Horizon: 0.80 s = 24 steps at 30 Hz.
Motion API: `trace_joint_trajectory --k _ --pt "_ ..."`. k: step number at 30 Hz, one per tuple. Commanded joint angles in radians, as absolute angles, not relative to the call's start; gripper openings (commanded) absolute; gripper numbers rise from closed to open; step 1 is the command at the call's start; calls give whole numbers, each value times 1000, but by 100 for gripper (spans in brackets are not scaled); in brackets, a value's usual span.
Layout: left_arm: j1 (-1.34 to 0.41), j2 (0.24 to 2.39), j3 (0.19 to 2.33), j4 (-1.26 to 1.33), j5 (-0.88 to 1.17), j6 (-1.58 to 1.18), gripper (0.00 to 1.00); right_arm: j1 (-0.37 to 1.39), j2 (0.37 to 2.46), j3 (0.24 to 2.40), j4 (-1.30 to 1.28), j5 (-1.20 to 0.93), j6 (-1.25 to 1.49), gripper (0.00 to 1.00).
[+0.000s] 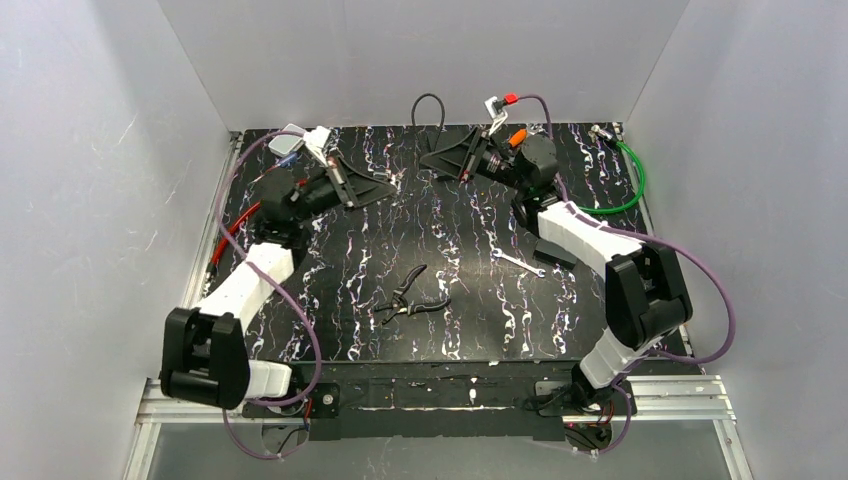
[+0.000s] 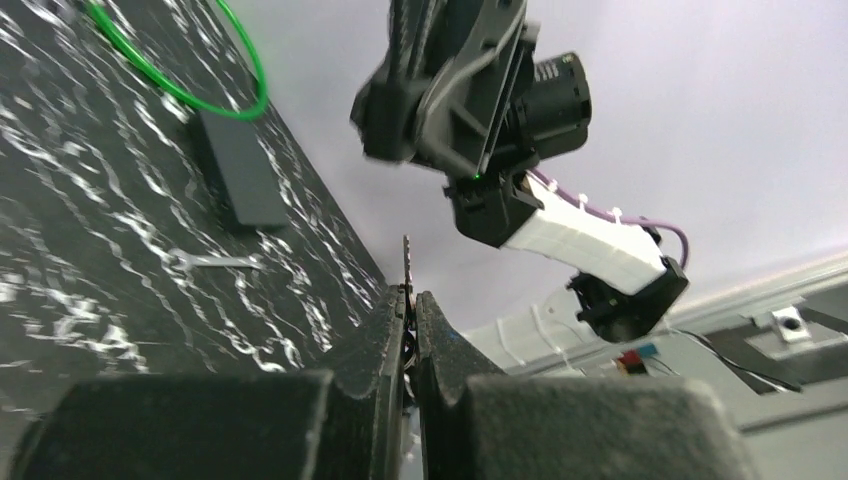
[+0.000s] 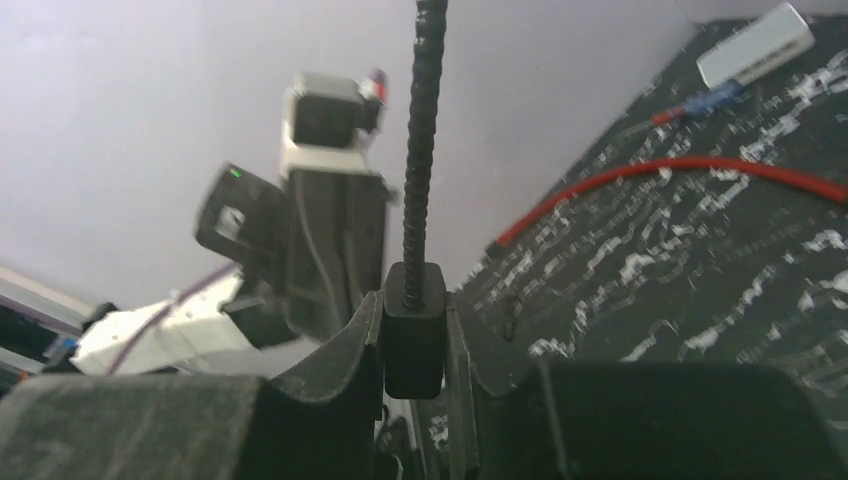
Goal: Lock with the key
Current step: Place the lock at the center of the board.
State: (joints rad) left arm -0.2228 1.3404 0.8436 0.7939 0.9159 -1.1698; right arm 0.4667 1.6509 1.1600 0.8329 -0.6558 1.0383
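My left gripper point(image 2: 410, 300) is shut on a thin key point(image 2: 407, 262), seen edge on, its blade sticking out past the fingertips. My right gripper point(image 3: 412, 312) is shut on the black lock body point(image 3: 412, 335); a ribbed black cable point(image 3: 422, 130) rises from it. In the top view both grippers hang above the far middle of the table. The left gripper point(image 1: 392, 183) and the right gripper point(image 1: 432, 160) point at each other a short way apart. The lock's cable point(image 1: 428, 106) loops up behind them. The key is too small to make out there.
Black pliers point(image 1: 408, 297) lie mid-table, with a small wrench point(image 1: 518, 263) and a black block point(image 1: 555, 250) to their right. A green cable point(image 1: 630, 185) loops at the far right. A red cable point(image 1: 235, 225) and a white box point(image 1: 288, 140) sit far left.
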Motion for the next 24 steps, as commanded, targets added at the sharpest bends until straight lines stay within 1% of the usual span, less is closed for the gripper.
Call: trace_joint_trajectory --k 1,4,7,12,18,24 --pt "-121 1230 861 617 963 -1030 0 469 1568 1137 569 -695 762 1" --pt "-76 1201 865 511 965 -947 0 468 1551 1091 430 -658 666 1" --pt "-71 1185 873 380 941 -833 0 468 1548 1027 327 -620 593 1" --pt "-84 1265 888 275 902 -723 0 451 1586 951 273 -577 546 1" --pt "-166 1372 944 241 855 -668 0 360 1697 965 202 -603 479 1" --pt "-212 1452 993 233 845 -646 0 313 1816 974 220 -611 469 2"
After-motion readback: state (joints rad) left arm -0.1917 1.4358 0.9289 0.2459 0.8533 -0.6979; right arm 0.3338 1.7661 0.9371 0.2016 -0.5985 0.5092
